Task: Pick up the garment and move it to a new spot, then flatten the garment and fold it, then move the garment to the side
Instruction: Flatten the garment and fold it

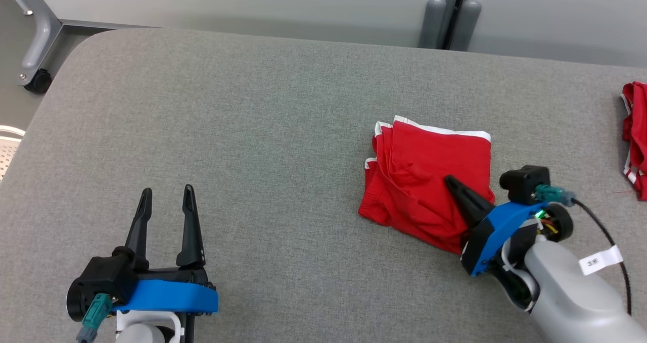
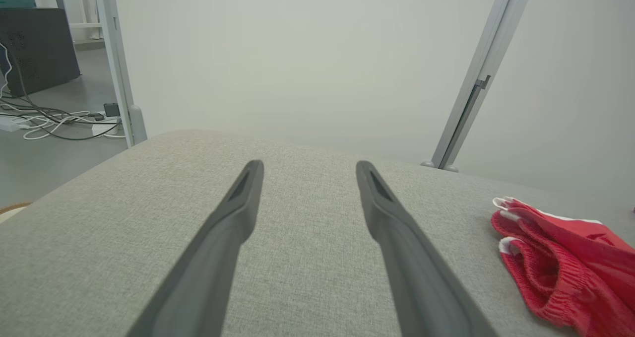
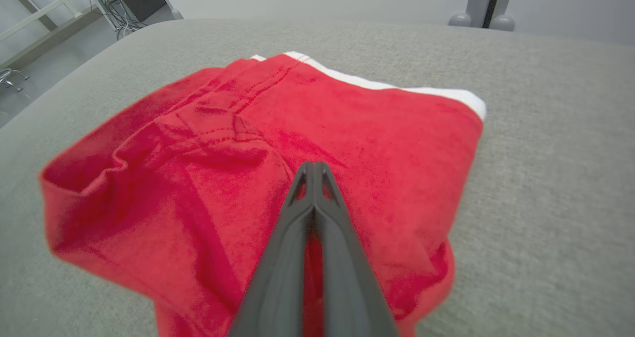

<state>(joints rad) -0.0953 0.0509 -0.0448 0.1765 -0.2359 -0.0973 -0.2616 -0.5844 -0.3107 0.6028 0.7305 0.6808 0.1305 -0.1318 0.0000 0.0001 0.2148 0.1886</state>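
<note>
The folded red garment (image 1: 429, 176) (image 2: 570, 257) (image 3: 347, 128) with white trim lies flat on the grey counter (image 1: 278, 131), right of the middle and well in from the far edge. The right gripper (image 1: 450, 180) (image 3: 312, 166) reaches over the garment's near right corner, its jaws pressed together on top of the cloth. The left gripper (image 1: 168, 190) (image 2: 307, 167) hovers near the near left edge, jaws spread and holding nothing. Another red cloth (image 1: 637, 131) lies at the right edge.
</note>
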